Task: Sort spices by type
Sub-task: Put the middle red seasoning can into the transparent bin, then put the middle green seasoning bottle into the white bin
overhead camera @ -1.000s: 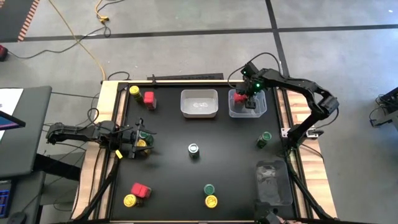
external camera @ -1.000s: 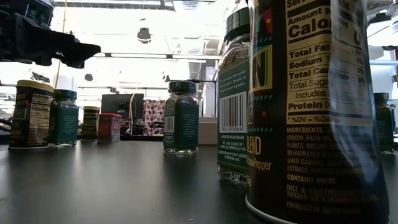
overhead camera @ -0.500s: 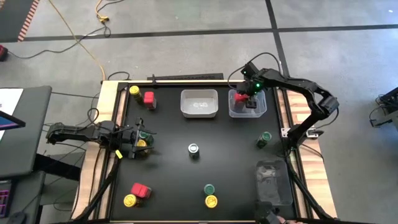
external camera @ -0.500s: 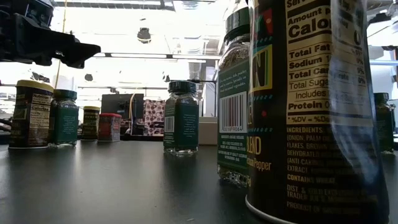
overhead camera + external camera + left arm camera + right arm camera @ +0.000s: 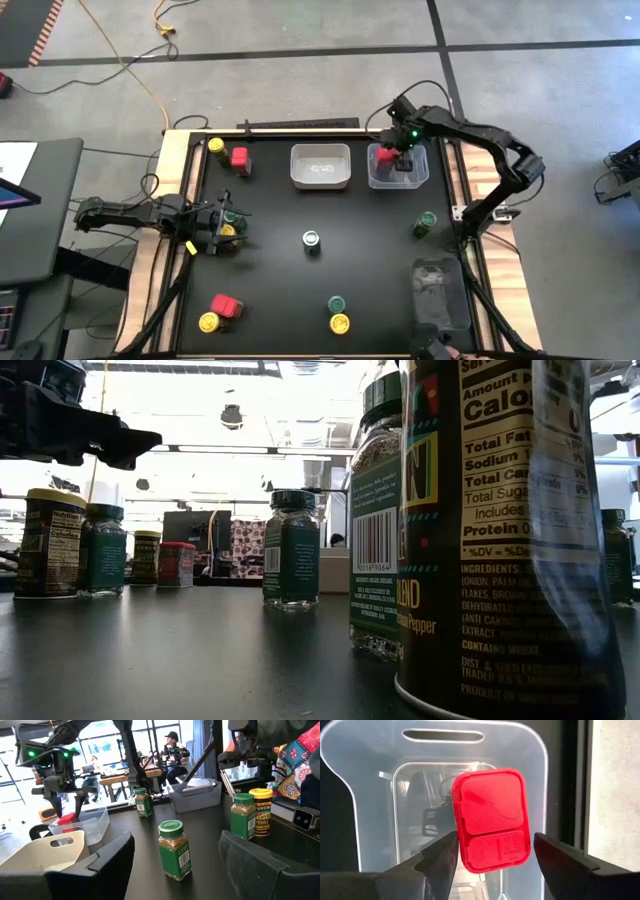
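Observation:
A red boxy spice container [image 5: 492, 820] stands lid up inside the clear right bin [image 5: 420, 178] at the table's far right. My right gripper [image 5: 495, 839] hangs over it, pointing steeply down. It is open, with one finger on each side of the red lid and a gap showing at one side. The high view shows this gripper [image 5: 400, 158] beside the red container [image 5: 383, 155]. My left gripper [image 5: 218, 238] waits at the table's left edge, level and open. A green-lidded jar [image 5: 232, 215] and a yellow-lidded jar [image 5: 228, 230] stand right by it.
A second bin [image 5: 300, 150] stands at far centre. Loose spices stand around the table: a yellow jar [image 5: 215, 146] and a red box [image 5: 239, 157] far left, a jar [image 5: 312, 240] at centre, a green jar [image 5: 425, 222] at right, and several along the near edge. A grey bin [image 5: 438, 290] lies near right.

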Available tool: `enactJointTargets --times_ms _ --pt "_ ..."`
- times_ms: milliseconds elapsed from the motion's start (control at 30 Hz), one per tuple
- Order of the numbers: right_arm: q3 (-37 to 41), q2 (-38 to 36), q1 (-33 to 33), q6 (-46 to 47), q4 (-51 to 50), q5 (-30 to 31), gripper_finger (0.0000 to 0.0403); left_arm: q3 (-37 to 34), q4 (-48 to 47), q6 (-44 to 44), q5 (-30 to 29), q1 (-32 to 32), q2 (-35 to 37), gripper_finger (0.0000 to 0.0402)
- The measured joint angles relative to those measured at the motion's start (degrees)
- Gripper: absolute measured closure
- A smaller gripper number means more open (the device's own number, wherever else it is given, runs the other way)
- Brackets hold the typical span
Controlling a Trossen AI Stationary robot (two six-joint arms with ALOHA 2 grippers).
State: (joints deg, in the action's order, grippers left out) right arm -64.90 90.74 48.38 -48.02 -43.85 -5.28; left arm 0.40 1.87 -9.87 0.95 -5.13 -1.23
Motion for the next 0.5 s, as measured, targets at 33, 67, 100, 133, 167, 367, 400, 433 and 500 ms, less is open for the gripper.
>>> enactJointTargets --times_ms 33,67,100,133,167,367,400,433,500 --pt "-0.6 0.0 0.0 0.0 -0.6 0.0 0.0116 0.0 0.0 0.0 0.0 0.0 0.0 0.0123" --pt "-1.2 0.0 0.0 0.0 -1.3 0.0 0.0116 0.0 0.0 0.0 0.0 0.0 0.0 0.0123" --pt "-1.7 0.0 0.0 0.1 -1.9 0.0 0.0116 0.0 0.0 0.0 0.0 0.0 0.0 0.0123" --pt "-2.2 0.0 -0.2 0.1 -2.5 0.0 0.0116 0.0 0.0 0.0 0.0 0.0 0.0 0.0123" --pt "-2.6 0.0 -0.3 0.2 -2.9 0.0 0.0116 0.0 0.0 0.0 0.0 0.0 0.0 0.0123" --pt "-4.2 0.0 -1.2 2.7 -5.3 -0.1 0.0117 0.0 0.0 0.0 0.0 0.0 0.0 0.0123" --pt "-4.5 0.0 -1.4 3.1 -5.8 -0.2 0.0117 0.0 0.0 0.0 0.0 0.0 0.0 0.0123" --pt "-4.9 0.0 -1.5 3.5 -6.2 -0.2 0.0117 0.0 0.0 0.0 0.0 0.0 0.0 0.0123" --pt "-6.1 0.0 -1.8 4.6 -7.6 -0.2 0.0117 0.0 0.0 0.0 0.0 0.0 0.0 0.0123"
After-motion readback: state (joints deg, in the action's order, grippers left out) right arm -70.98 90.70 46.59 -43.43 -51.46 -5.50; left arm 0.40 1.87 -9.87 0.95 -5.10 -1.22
